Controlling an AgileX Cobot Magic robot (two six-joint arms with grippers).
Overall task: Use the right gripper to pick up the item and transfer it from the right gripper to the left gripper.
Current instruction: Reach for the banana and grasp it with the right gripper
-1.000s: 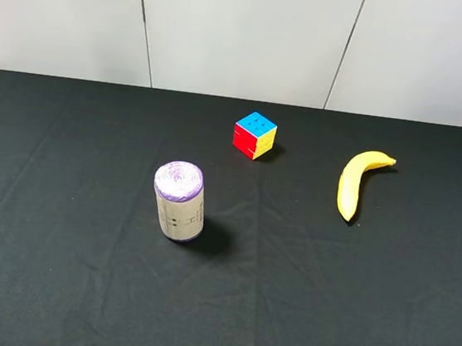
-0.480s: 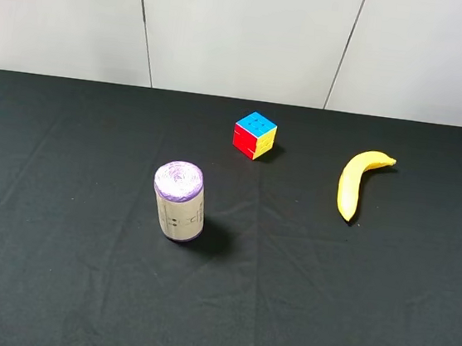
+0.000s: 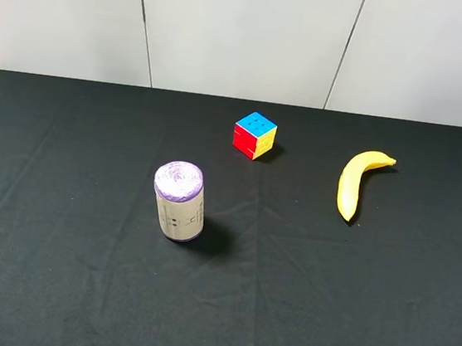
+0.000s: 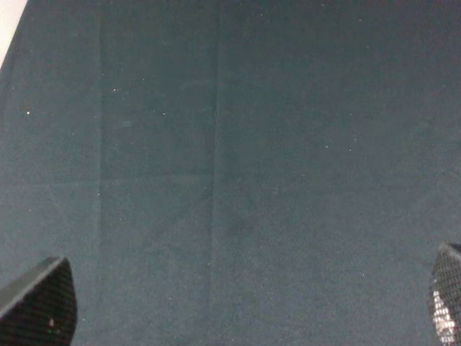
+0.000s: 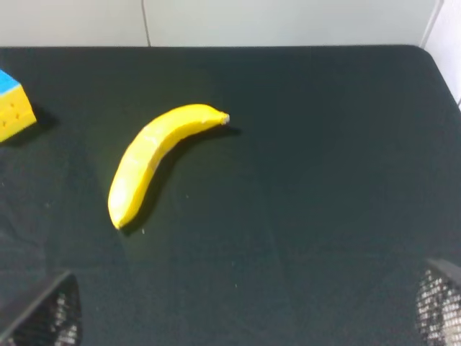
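My left gripper (image 4: 241,303) hangs over bare black tablecloth (image 4: 216,144), jaws spread wide and empty; only its two dark mesh-patterned fingertips show at the edges of its wrist view.

Seen from the high camera, a can (image 3: 178,201) stands upright left of the middle, a plain cylinder with a purple top and a pale printed label. Farther back, near the centre, sits a puzzle cube (image 3: 254,135) of glossy plastic with blue, red and yellow faces.

The banana (image 3: 357,181) lies flat on the right side of the cloth, well apart from the cube, with its pointed tip towards the back wall and its blunt end nearer me. My right gripper (image 5: 241,306) looks down on it from some way off, fully open and holding nothing.

I expect the banana to be light, with smooth skin that could slide, and soft enough to bruise under a hard squeeze. I would take it across the thick middle of the curve — closing on its narrow width and leaving one end free for the left gripper. The cloth is matte and faintly creased.
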